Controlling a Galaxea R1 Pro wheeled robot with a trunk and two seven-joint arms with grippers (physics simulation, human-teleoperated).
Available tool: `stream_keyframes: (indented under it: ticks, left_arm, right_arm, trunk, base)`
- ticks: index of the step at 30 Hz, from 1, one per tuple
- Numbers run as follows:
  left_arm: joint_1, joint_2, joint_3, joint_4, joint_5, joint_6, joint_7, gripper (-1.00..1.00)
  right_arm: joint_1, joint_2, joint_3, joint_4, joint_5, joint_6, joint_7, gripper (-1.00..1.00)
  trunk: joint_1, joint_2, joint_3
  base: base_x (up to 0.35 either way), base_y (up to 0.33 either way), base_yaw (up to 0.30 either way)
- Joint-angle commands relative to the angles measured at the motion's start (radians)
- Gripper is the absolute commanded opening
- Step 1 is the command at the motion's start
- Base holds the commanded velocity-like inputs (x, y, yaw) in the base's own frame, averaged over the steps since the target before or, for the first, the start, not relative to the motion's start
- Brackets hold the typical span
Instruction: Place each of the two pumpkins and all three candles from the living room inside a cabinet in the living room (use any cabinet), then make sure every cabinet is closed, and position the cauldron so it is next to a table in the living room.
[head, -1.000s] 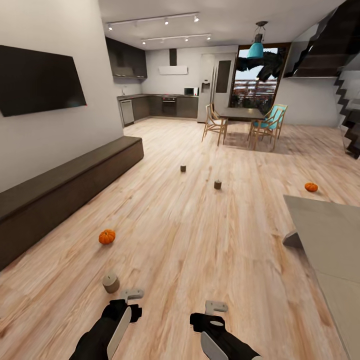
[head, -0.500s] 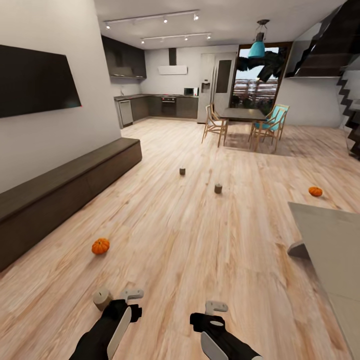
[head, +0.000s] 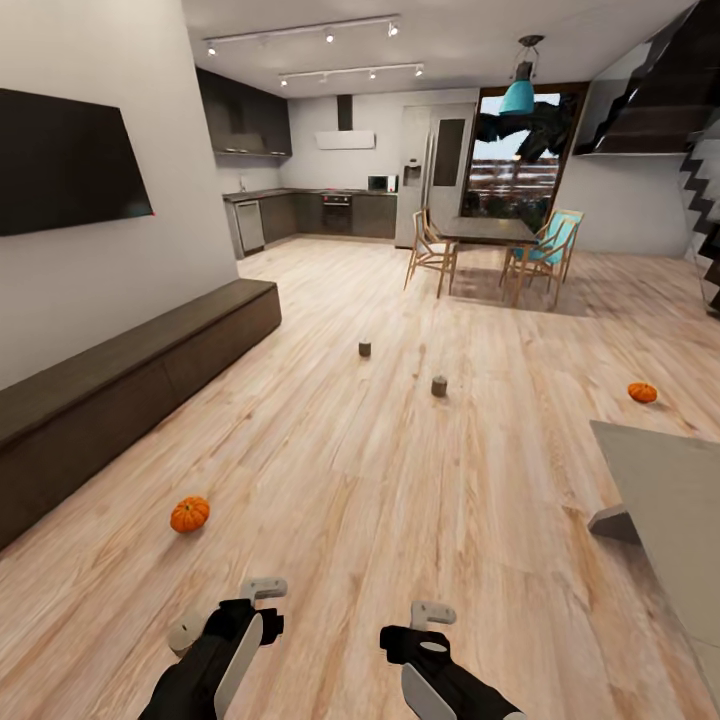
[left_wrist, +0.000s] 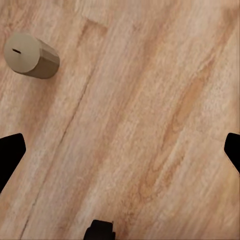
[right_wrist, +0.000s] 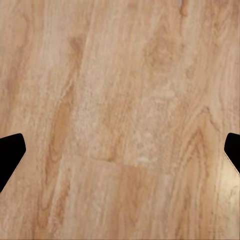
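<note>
Two orange pumpkins lie on the wood floor, one (head: 189, 514) ahead of my left arm and one (head: 642, 392) far right. A beige candle (head: 184, 636) stands upright just left of my left gripper (head: 258, 604), partly behind the arm; the left wrist view has it (left_wrist: 31, 56) off to one side of the open left gripper (left_wrist: 120, 150). Two more candles (head: 365, 348) (head: 439, 386) stand mid-floor. The long dark-brown cabinet (head: 130, 375) runs along the left wall, fronts closed. My right gripper (head: 425, 625) (right_wrist: 120, 150) hangs open over bare floor. The cauldron is out of view.
A pale grey table (head: 670, 500) juts in at the right. A dining table (head: 485, 228) with chairs stands at the back, the kitchen behind it and stairs at far right. A black TV (head: 60, 160) hangs above the cabinet.
The whole view has shifted: the camera has rolled forward, so the near pumpkin and candle slid down and left in the picture. Both arms hold the same pose.
</note>
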Motion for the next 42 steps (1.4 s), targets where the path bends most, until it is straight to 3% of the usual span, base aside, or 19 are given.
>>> stream_keyframes:
  ticks: [1, 29, 42]
  left_arm:
    - [0.0, 0.0, -0.002, -0.001, 0.011, 0.003, 0.009, 1.0]
    - [0.0, 0.0, -0.004, -0.001, 0.011, 0.001, 0.009, 1.0]
    - [0.0, 0.0, -0.002, 0.0, 0.012, 0.001, 0.009, 1.0]
  right_arm:
    - [-0.001, -0.001, 0.008, -0.002, -0.003, 0.005, -0.008, 1.0]
    - [-0.001, -0.001, 0.008, -0.002, -0.003, 0.005, -0.008, 1.0]
    - [-0.001, 0.001, 0.009, -0.002, -0.002, 0.008, -0.01, 1.0]
  trunk:
    - [0.0, 0.0, -0.001]
    - [0.0, 0.0, -0.001]
    - [0.0, 0.0, -0.001]
  base:
    - [0.278, -0.061, 0.0]
    - [0.278, -0.107, 0.0]
    - [0.279, -0.011, 0.0]
